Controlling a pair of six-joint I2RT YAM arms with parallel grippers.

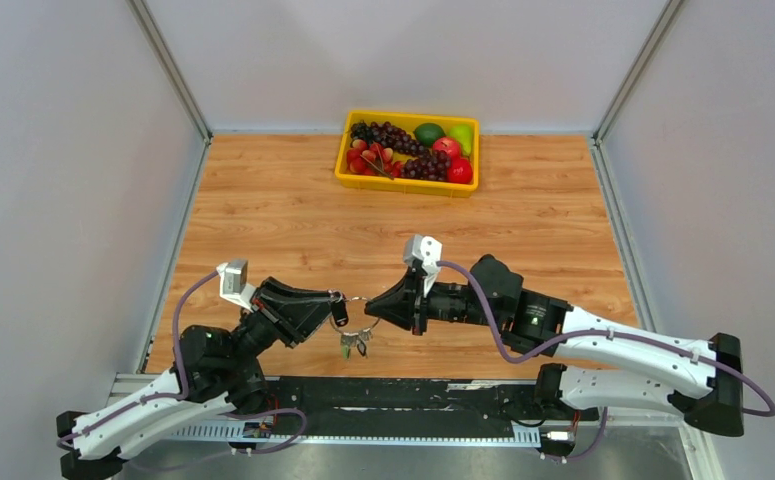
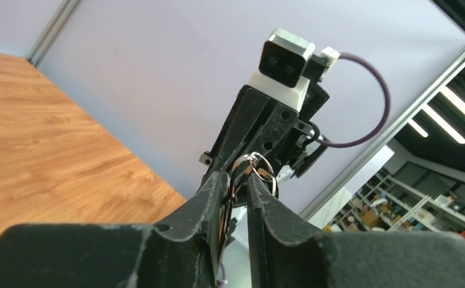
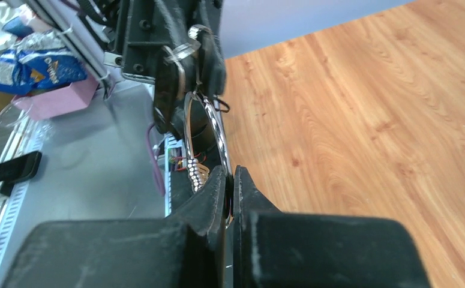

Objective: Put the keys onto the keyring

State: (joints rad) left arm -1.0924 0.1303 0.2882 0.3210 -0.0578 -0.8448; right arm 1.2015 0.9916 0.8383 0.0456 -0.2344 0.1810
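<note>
Looks mid-threading: right fingers clamped shut on keyring, left fingers nearly closed on its opposite side, keys hanging beneath, over desk near edge; next probably needs steady coil-following rotation.

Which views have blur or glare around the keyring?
Top external: evenly lit, sharp. Left wrist: left pincer blurred near the lens, ceiling lights glaring at right. Right wrist: bright glints along the keyring, right pincer dark and soft.
</note>
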